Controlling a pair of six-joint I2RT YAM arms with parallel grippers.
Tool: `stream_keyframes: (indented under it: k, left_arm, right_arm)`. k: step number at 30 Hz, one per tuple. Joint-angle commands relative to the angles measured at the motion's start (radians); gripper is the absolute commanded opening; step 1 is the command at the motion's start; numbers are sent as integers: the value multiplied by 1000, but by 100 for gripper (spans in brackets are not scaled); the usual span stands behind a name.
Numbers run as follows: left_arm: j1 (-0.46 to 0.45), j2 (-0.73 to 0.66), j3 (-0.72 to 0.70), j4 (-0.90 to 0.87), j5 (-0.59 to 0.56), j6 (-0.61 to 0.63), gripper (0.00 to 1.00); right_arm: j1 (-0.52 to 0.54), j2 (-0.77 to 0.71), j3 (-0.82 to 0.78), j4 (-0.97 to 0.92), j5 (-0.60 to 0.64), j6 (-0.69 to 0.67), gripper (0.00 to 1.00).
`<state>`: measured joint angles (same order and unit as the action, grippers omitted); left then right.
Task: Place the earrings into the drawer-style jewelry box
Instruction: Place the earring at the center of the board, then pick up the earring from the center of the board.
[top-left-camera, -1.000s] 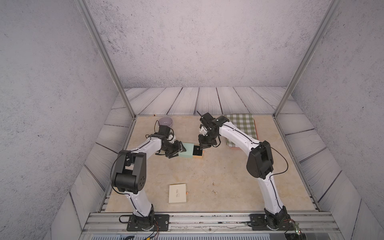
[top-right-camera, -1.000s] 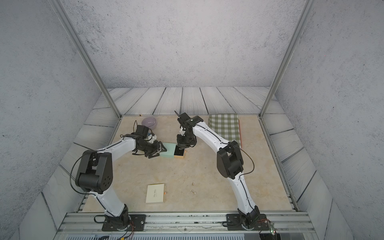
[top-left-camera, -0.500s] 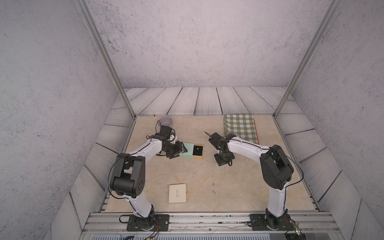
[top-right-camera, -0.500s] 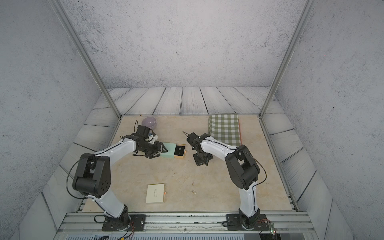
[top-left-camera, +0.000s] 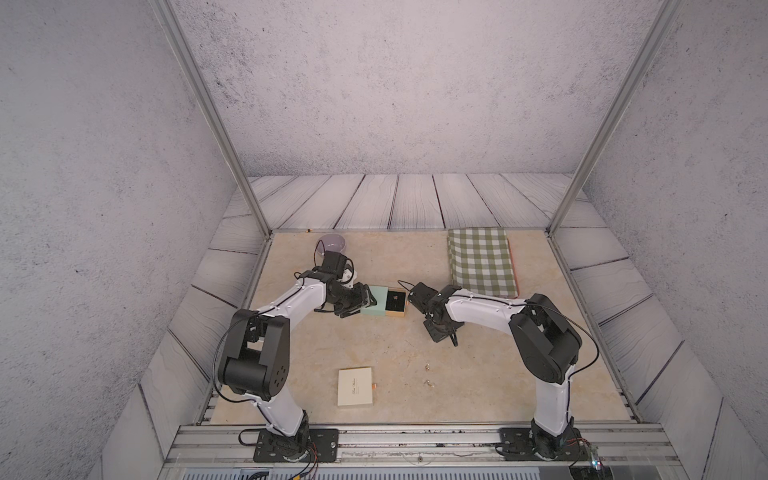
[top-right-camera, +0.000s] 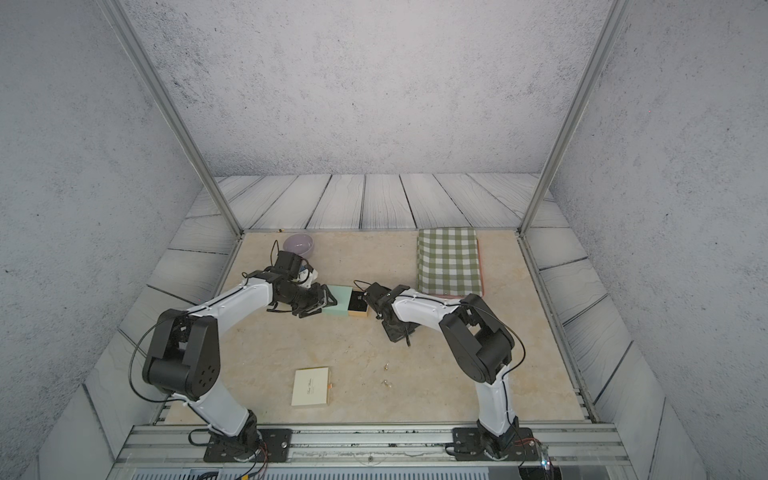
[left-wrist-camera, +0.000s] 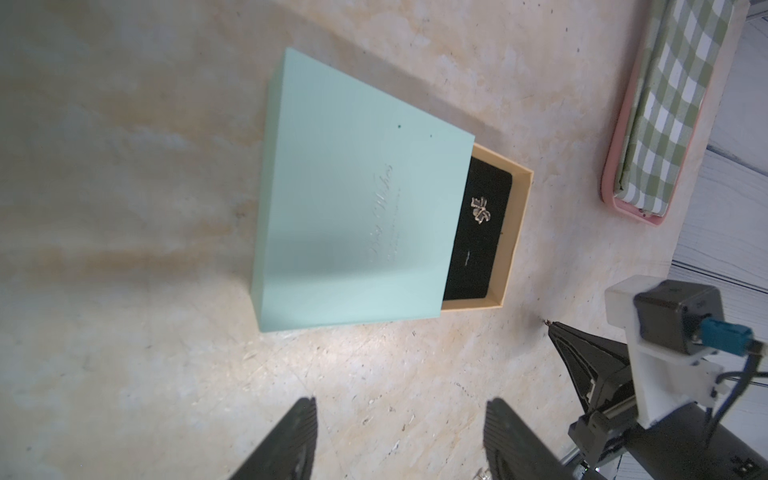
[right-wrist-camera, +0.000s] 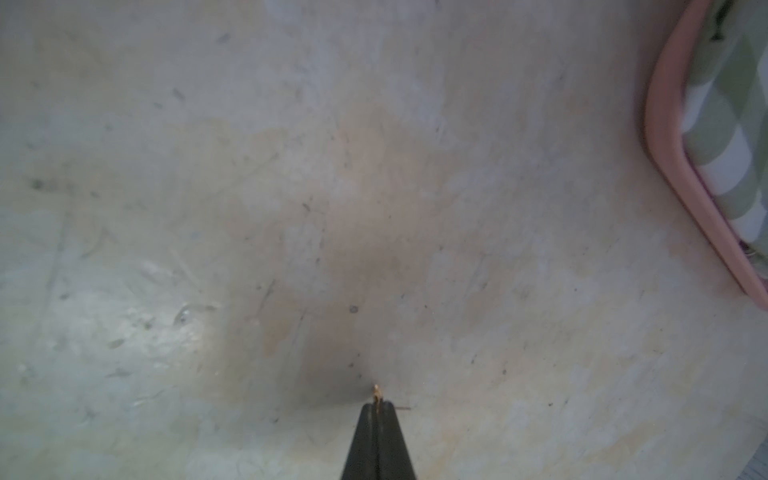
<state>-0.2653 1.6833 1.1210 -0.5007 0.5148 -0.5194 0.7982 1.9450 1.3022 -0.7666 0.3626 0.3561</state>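
Right gripper (right-wrist-camera: 377, 409) clenched, a tiny gold piece (right-wrist-camera: 376, 392) pinched at its tips, seen in both wrist views. Left gripper (left-wrist-camera: 399, 419) released beside mint jewelry box (left-wrist-camera: 349, 199). One earring (left-wrist-camera: 605, 210) in its drawer; two earrings (top-left-camera: 429, 375) on surface near cream box (top-left-camera: 355, 386).

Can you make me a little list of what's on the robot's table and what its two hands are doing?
mint box: drawer pulled partly out
in drawer: one earring on black pad
loose earrings: two on the table
cream box: closed, near front edge
left gripper: open, beside mint box, holding nothing
right gripper: shut, a tiny gold bit at its tips
bowl: far corner
checked cloth: on pink tray
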Motion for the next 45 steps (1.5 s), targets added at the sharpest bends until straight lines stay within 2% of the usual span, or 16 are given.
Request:
stream_keyframes:
  k: [1,3,5,6,8,15,18,20,22,26,38,45]
  left_arm:
    - [-10,-11,-8,-17,-12,14,67]
    - [-11,-10,-8,-16,-12,14,67]
    - [-11,-11,-8,-18,-14,15,67]
    - [-11,-11,-7,-18,-14,15,67]
    - [-11,-13,-7,-19,-15,15,67]
    - [-18,-14,-7,-19,-16,15,67]
    - [-25,-14,-10,-20,-16,15,67]
    - [-33,-15,-9,-20,-11,14,67]
    - [-45,-17,-10,-20,-6,12,67]
    - [-61,-13,-8,-13,18,15,67]
    - [-72,-14,-7,-3,55,25,69]
    - [-76,-9,-10,0,52,21,70]
  right_arm:
    - [32,13,-27,19,50,30,7]
    - [53,5,-29,26,49,37,25]
    - [69,8,-24,26,45,42,35]
    - [74,9,-21,25,36,44,40]
    - [80,12,-16,25,19,48,43]
    - [86,-69,10,19,-111,52,41]
    - [75,-134,20,-11,-89,36,39]
    - [30,-162,14,-36,-85,22,36]
    - [-38,-179,-12,-31,-134,-1,33]
    - [-155,-149,-28,-21,-275,-40,28]
    - [-191,-80,-26,4,-389,-72,31]
    - [-192,-54,-29,-13,-329,-86,28]
